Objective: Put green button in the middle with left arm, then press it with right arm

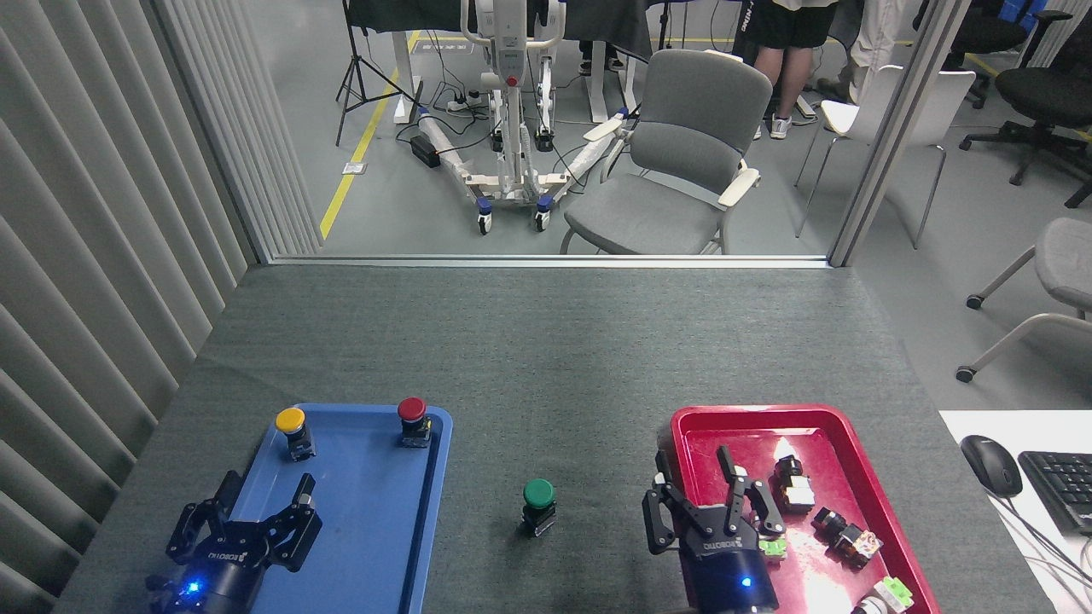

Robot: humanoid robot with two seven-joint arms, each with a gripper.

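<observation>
The green button (538,504) stands upright on the bare grey table (546,358), between the two trays, with nothing touching it. My left gripper (256,503) hovers open over the near end of the blue tray (375,529), well left of the button. Off to the button's right, my right gripper (712,486) is open above the left part of the red tray (734,426), its fingers spread and empty.
A yellow-capped button (292,431) and a red-capped button (413,420) stand at the far end of the blue tray. Several small switch parts (793,490) lie in the red tray. A mouse (990,465) and keyboard (1062,486) sit at the right edge.
</observation>
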